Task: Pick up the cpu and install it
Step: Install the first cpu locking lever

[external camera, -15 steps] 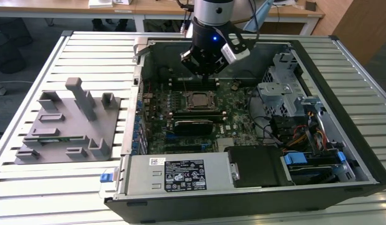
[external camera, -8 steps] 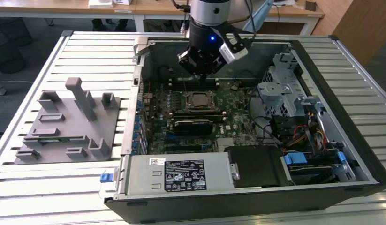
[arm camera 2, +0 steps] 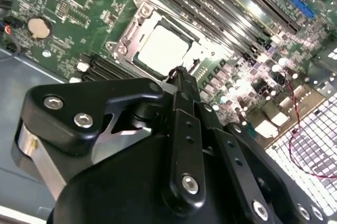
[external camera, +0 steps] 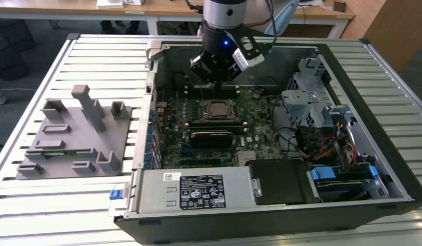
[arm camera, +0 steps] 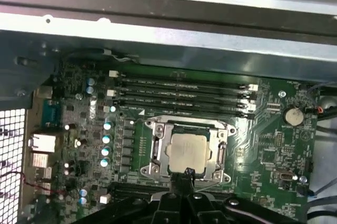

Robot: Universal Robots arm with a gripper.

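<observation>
Exterior view: fingers (external camera: 212, 82) hover inside the open computer case (external camera: 375, 128), cpu (external camera: 216, 109) seated in its socket just below them; both wrist views: fingers (arm camera 2: 181, 84) (arm camera: 183, 177) pinched together holding nothing, cpu (arm camera 2: 162, 50) (arm camera: 188, 149) lying flat in the socket frame just beyond the tips.

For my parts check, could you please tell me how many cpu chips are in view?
1. The cpu lies in the socket frame on the motherboard, close to the end effector. Others may be hidden beneath it.
</observation>
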